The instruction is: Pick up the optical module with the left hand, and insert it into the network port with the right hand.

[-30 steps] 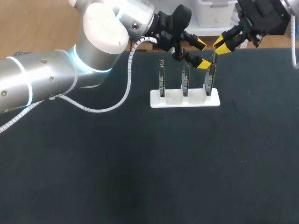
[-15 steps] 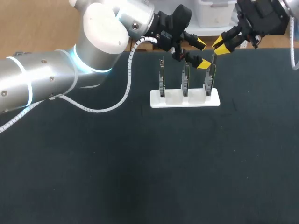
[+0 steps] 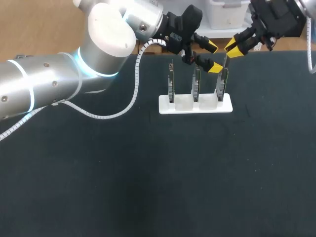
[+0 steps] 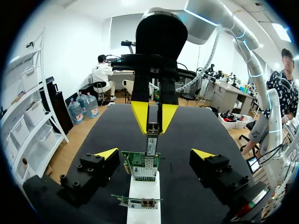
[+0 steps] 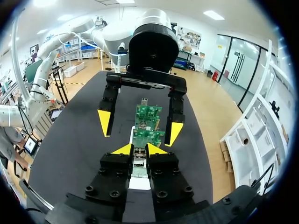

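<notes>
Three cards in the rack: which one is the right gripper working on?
The right-end card in the head view: the right gripper holds the module at its top edge, not over the other two.

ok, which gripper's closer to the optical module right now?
Right. The right gripper is shut on the optical module at the network card; the left gripper is open, flanking that card, clear of the module.

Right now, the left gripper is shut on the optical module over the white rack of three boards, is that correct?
No. The right gripper is the one shut on the optical module, as the left wrist view shows; the left gripper stands open. The rest holds: the module is over the white rack of three boards.
</notes>
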{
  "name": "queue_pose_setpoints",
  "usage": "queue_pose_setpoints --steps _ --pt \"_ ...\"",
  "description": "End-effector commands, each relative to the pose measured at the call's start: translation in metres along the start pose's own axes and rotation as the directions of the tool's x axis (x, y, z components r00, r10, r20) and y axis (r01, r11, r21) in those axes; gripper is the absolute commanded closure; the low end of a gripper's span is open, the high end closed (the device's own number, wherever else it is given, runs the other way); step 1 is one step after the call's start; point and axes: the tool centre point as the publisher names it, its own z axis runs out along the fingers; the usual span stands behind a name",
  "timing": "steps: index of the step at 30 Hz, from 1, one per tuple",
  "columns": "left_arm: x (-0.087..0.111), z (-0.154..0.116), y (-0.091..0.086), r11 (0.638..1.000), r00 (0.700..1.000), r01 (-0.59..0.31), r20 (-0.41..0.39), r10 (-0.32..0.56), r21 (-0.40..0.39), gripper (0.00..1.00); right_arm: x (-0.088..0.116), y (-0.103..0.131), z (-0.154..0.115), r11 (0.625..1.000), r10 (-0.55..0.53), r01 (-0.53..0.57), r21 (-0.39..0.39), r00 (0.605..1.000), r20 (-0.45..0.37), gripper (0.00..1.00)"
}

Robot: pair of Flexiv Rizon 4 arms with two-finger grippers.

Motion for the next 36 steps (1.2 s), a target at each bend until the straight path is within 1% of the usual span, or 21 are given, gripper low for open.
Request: queue_pose_setpoints --steps 1,21,36 --pt "-0.0009 0.0007 0.0017 1.000 1.000 0.001 -0.004 -0.001 0.003 0.00 0.0007 0.0000 -0.0003 1.000 -0.003 0.003 0.005 1.000 0.002 1.00" --pt "-0.0009 0.0007 0.0017 1.000 1.000 0.001 -0.004 -0.001 0.003 0.00 0.0019 -0.0028 0.0049 1.000 0.000 0.000 0.001 1.000 0.003 1.00" --pt "-0.0009 0.0007 0.0017 1.000 1.000 0.001 -0.004 -0.001 0.003 0.00 0.0084 -0.0029 0.0082 1.000 0.019 -0.019 -0.012 1.000 0.001 1.00"
